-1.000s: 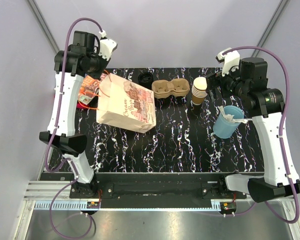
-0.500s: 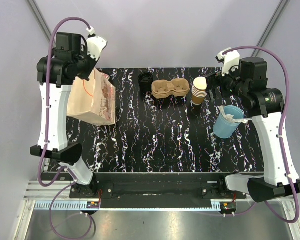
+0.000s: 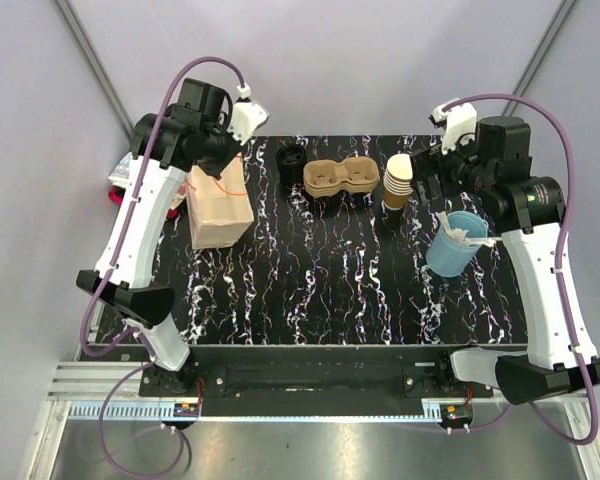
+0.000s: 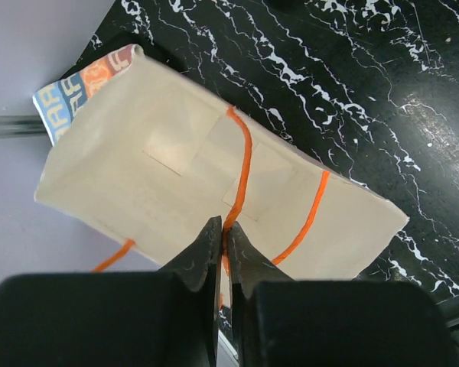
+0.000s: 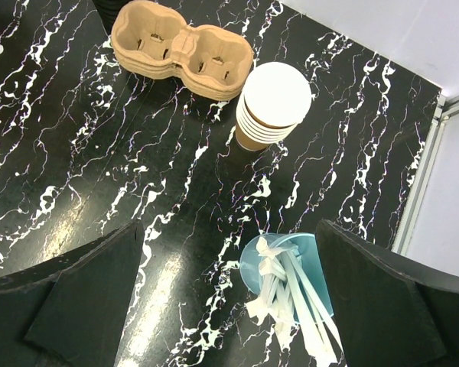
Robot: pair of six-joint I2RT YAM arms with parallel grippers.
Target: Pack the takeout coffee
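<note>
A stack of black cup lids stands at the back of the table, just left of the cup carrier. My left gripper (image 3: 224,150) is shut on the orange handle (image 4: 241,160) of a kraft paper bag (image 3: 218,205). The bag hangs upright at the back left, its open top facing up in the left wrist view (image 4: 176,176). The jaws (image 4: 224,229) pinch the cord. My right gripper (image 3: 435,165) is wide open and empty, high above the table's back right. In the right wrist view (image 5: 229,252) nothing is between its fingers.
A brown pulp cup carrier (image 3: 342,177) lies at the back centre. A stack of lidless paper cups (image 3: 400,178) stands to its right. A light blue cup with white stirrers (image 3: 457,243) stands at the right. A printed packet (image 4: 76,84) lies behind the bag at the table's left edge.
The bag has gone from hanging at a tilt to hanging upright. My left gripper swung left, then right, holding it by the handle. The right arm has not moved.
</note>
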